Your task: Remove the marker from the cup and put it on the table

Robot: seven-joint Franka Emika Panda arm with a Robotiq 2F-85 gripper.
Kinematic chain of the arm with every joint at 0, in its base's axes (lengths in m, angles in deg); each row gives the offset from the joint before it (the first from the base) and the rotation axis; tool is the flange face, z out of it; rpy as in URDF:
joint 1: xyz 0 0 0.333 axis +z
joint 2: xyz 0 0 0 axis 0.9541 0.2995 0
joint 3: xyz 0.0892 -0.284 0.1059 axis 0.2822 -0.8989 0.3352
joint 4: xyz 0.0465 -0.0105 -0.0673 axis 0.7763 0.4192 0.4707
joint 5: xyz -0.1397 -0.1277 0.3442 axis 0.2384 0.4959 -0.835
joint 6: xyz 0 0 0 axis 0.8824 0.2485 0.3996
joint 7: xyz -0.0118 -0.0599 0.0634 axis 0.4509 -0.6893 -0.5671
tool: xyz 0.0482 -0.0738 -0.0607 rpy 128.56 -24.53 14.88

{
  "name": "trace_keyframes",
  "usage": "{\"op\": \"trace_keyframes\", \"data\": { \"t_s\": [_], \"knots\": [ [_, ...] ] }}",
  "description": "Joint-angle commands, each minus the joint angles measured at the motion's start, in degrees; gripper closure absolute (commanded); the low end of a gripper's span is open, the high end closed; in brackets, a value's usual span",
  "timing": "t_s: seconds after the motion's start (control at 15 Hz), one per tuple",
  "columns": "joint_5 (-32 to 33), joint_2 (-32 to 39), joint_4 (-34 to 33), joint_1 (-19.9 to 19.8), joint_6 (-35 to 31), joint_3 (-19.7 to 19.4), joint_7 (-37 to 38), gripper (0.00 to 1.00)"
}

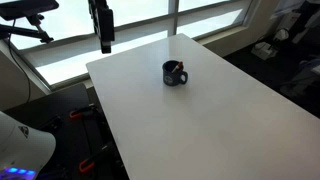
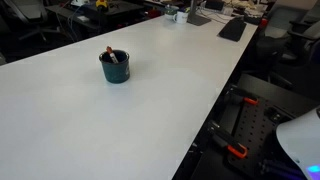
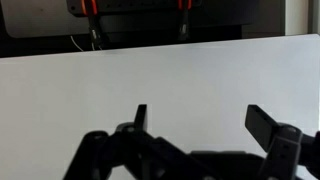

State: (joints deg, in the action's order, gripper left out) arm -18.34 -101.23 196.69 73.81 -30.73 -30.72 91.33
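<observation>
item 1, large plain white rectangular tabletop (image 1: 210,125): carries the mug and fills most of the wrist view. item 2, black two-fingered robot claw (image 3: 200,125): jaws spread wide with nothing between them, only white tabletop showing through the gap; in an exterior view it hangs high (image 1: 104,42), well apart from the mug, over the table edge beyond the mug. item 3, small glossy navy-black ceramic mug with side handle (image 2: 115,68): upright on the tabletop, out of the wrist view. item 4, thin reddish-brown stick-like marker (image 2: 112,56): inside the mug, leaning on its rim, the upper end showing just above the rim. step in hand, by judgement: the approach, with no contact yet made and the marker not yet lifted. next move calls for: bringing the claw over the mug, lining the jaws either side of the marker's exposed end, coming down without knocking the mug's rim, then closing. brands, labels, writing: none readable on the mug, marker or claw.
</observation>
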Motion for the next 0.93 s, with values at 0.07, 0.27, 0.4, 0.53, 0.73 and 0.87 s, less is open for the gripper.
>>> {"op": "trace_keyframes", "data": {
  "t_s": [0.07,0.27,0.4,0.53,0.73,0.87],
  "knots": [
    [-0.2,0.0,-0.1,-0.4,0.1,0.4,-0.2,0.00],
    [-0.1,0.5,0.7,-0.3,-2.8,0.3,-0.9,0.00],
    [-1.8,2.0,1.1,0.6,-9.0,-0.1,-2.8,0.00],
    [-3.5,4.5,0.7,1.5,-15.4,-0.2,-4.5,0.00],
    [-5.6,8.9,-0.9,3.4,-23.8,-0.1,-7.5,0.00],
    [-7.0,12.3,-2.6,5.1,-29.0,0.0,-10.1,0.00]
  ]
}}
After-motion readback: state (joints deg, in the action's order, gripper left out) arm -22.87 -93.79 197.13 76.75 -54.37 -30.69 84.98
